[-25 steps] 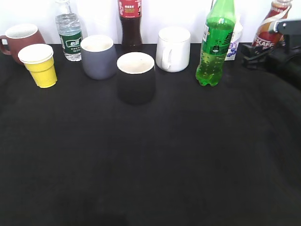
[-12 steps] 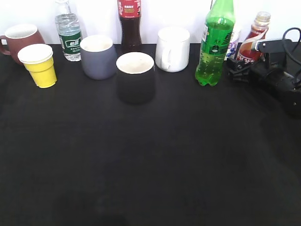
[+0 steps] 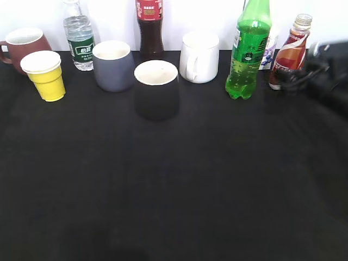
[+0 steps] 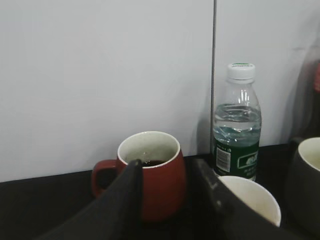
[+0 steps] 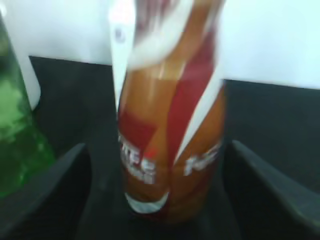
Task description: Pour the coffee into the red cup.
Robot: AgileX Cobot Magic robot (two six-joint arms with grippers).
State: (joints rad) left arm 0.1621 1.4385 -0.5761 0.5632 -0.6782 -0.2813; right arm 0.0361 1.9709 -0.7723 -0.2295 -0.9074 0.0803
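The coffee bottle (image 3: 288,51) stands upright at the back right of the table, to the right of the green bottle. In the right wrist view the coffee bottle (image 5: 170,125) sits between my right gripper's (image 5: 157,150) fingers, which are wide open with a gap on each side. In the exterior view my right gripper (image 3: 296,80) is a dark blur just right of the bottle. The red cup (image 3: 24,46) stands at the far back left. In the left wrist view the red cup (image 4: 160,185) holds dark liquid. My left gripper (image 4: 167,165) is open and empty, its fingers framing the cup.
Along the back stand a yellow paper cup (image 3: 48,75), a water bottle (image 3: 80,38), a grey cup (image 3: 113,65), a cola bottle (image 3: 150,27), a black cup (image 3: 156,89), a white mug (image 3: 200,56) and a green bottle (image 3: 249,51). A black cloth covers the table.
My right gripper brought the tilted coffee bottle down and leftward, stood it upright on the table, and opened. The cups have not moved.
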